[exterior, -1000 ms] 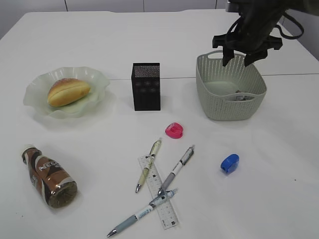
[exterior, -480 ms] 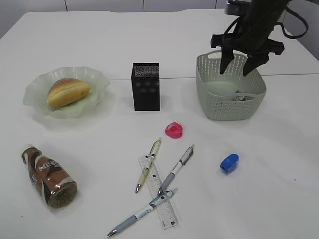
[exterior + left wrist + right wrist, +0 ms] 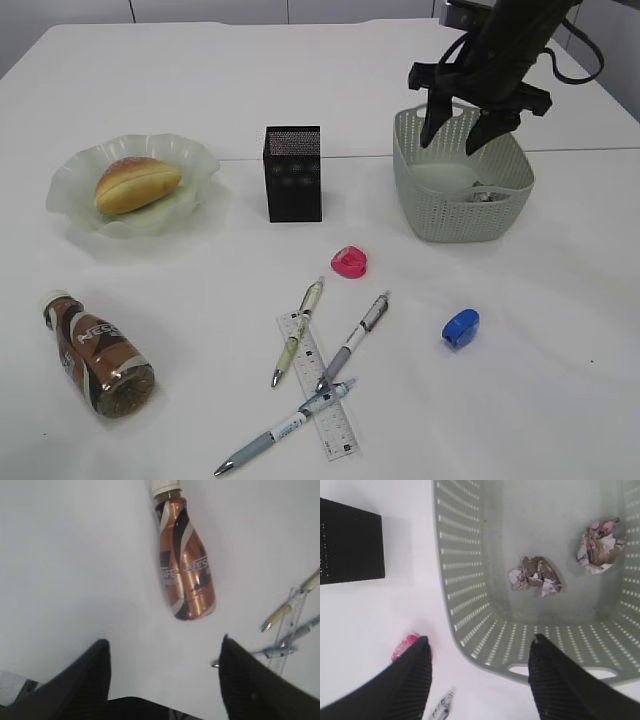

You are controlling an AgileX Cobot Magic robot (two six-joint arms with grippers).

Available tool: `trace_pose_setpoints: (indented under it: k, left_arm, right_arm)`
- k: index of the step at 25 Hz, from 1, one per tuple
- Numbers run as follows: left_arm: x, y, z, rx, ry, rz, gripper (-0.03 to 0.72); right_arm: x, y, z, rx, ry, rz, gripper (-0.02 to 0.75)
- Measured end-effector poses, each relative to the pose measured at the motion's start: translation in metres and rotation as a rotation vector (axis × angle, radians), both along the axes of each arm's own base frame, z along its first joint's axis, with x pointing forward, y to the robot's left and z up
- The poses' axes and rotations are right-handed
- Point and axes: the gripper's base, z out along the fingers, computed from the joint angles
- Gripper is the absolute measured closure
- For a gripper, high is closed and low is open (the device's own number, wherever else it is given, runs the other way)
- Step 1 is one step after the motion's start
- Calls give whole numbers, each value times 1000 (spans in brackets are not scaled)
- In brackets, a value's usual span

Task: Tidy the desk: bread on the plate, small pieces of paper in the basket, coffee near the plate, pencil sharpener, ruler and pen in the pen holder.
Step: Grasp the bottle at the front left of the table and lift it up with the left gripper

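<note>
The basket (image 3: 462, 185) stood at the right rear of the white bench (image 3: 560, 380), and the right gripper (image 3: 459, 130) hung above its rear half with its 2 fingers (image 3: 436, 118) spread apart, gripping nothing. From the right wrist, 2 crumpled paper pieces (image 3: 535, 575) lay on the basket floor, beyond and between the dark fingers (image 3: 410, 680); the pen holder (image 3: 350, 542) stood off to the left and a pink sharpener (image 3: 404, 647) lay just by the left finger.

The left gripper (image 3: 162, 680) showed only in its wrist view: fingers (image 3: 85, 675) wide apart and empty, above the bench. The coffee (image 3: 184, 572) lay on its side ahead of them, cap pointing away, touching neither finger. Pen tips and the ruler (image 3: 292, 635) lay to the right of it.

In the exterior view the bread (image 3: 137, 183) sat on the plate (image 3: 75, 195) at the left. A blue sharpener (image 3: 461, 327) lay right of 3 pens (image 3: 352, 340), 2 of which crossed the ruler.
</note>
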Motion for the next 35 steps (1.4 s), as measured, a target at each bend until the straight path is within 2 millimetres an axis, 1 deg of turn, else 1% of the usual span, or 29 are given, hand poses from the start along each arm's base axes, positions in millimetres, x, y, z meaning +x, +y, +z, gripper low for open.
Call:
trace_pose_setpoints:
  k: [2, 4, 6, 9, 13, 15, 18, 21, 25, 26, 28, 29, 33, 35]
  left_arm:
    - [7, -2, -7, -12, 15, 31, 200]
    - [17, -3, -18, -13, 53, 53, 177]
    - [28, -5, -31, -17, 88, 75, 127]
    - [45, -9, -51, -35, 110, 118, 48]
    - [66, -14, -77, -67, 123, 168, 48]
    - [74, -15, -92, -69, 144, 181, 50]
    - [82, -16, -111, -62, 180, 190, 53]
    - [89, -17, -126, -56, 194, 197, 61]
    - [94, -18, -138, -57, 200, 206, 70]
    - [94, -18, -140, -58, 206, 208, 53]
    - [95, -19, -144, -63, 218, 213, 69]
    - [95, -19, -146, -70, 225, 219, 55]
    - [96, -20, -149, -100, 242, 235, 83]
    - [97, -17, -150, -122, 247, 244, 90]
  right_arm:
    - [0, 1, 0, 11, 1, 2, 286]
    - [0, 2, 0, 28, 3, 4, 286]
    - [0, 3, 1, 37, 4, 6, 286]
    - [-3, 3, 9, 41, -13, 8, 286]
    - [-8, 3, 26, 48, -47, 9, 286]
    - [-10, 3, 30, 49, -55, 9, 286]
    - [-11, 2, 32, 49, -57, 10, 286]
    - [-11, 2, 32, 49, -56, 10, 286]
    - [-11, 2, 32, 49, -57, 10, 286]
    - [-11, 2, 32, 49, -57, 10, 286]
    - [-11, 2, 32, 49, -57, 10, 286]
    - [-11, 2, 32, 49, -57, 10, 286]
    - [-11, 2, 32, 49, -57, 10, 286]
    - [-11, 2, 32, 49, -57, 10, 286]
